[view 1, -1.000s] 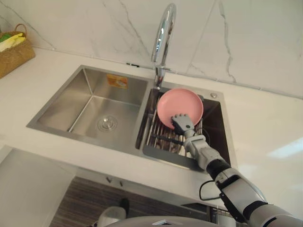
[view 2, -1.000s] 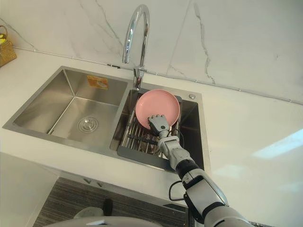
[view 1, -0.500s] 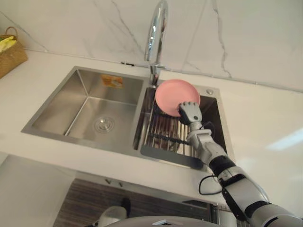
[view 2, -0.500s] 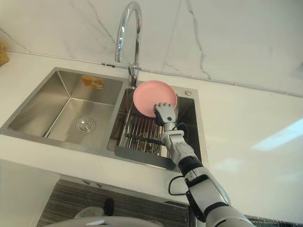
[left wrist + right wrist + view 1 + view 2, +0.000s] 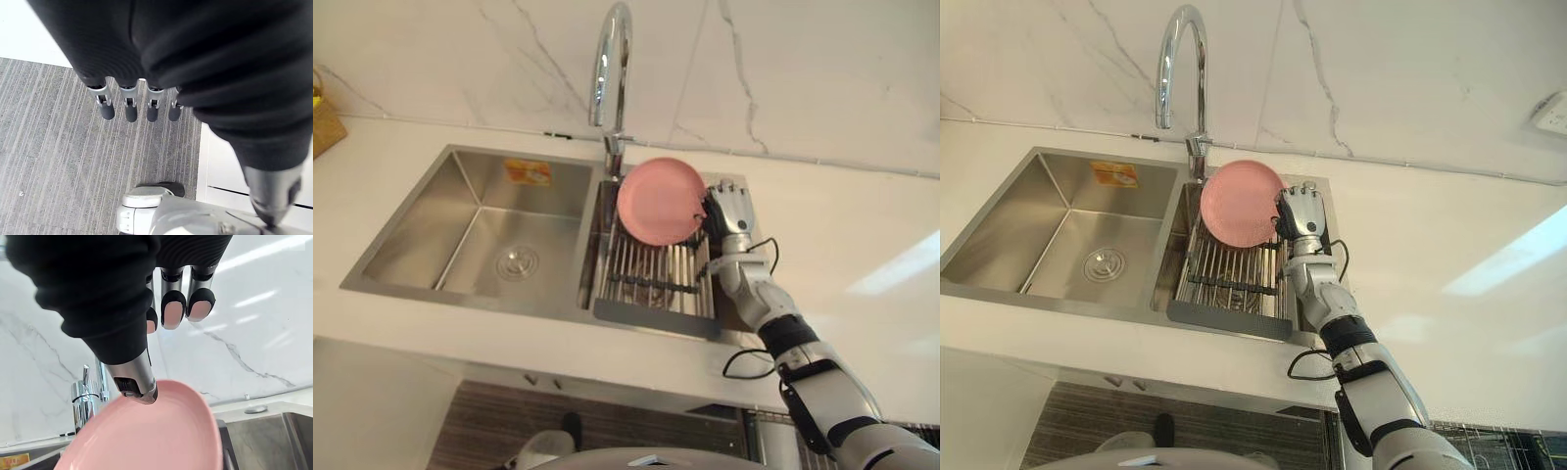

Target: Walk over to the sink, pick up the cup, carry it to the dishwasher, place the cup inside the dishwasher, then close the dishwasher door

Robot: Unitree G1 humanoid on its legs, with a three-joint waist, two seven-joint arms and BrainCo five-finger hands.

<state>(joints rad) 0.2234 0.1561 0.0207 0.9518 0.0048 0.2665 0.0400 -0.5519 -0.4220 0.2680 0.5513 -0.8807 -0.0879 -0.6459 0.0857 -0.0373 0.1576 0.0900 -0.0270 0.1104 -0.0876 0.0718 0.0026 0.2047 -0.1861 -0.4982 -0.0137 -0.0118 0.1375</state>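
Right hand (image 5: 728,210) grips a round pink plate (image 5: 656,201) by its right-hand edge, the fingers curled round behind the rim and the thumb laid on the plate's face. From the right wrist view the thumb (image 5: 138,378) presses on the upper rim of the plate while the dark-tipped fingers (image 5: 173,308) bend over above it. The plate stands tilted up on edge, its face turned towards the robot, over the right basin of a stainless steel double-basin sink (image 5: 460,211). Below it a metal wire draining rack (image 5: 651,276) lies in that basin; the plate's lower edge is close over the wires, and whether it touches them cannot be told. A tall curved chrome tap (image 5: 610,59) rises just behind the plate, between the two basins. The sink is set into a white tabletop (image 5: 862,245) against a white marble wall (image 5: 803,69). Left hand (image 5: 128,102) hangs with its fingers straight and holding nothing, above a grey striped floor (image 5: 58,161).
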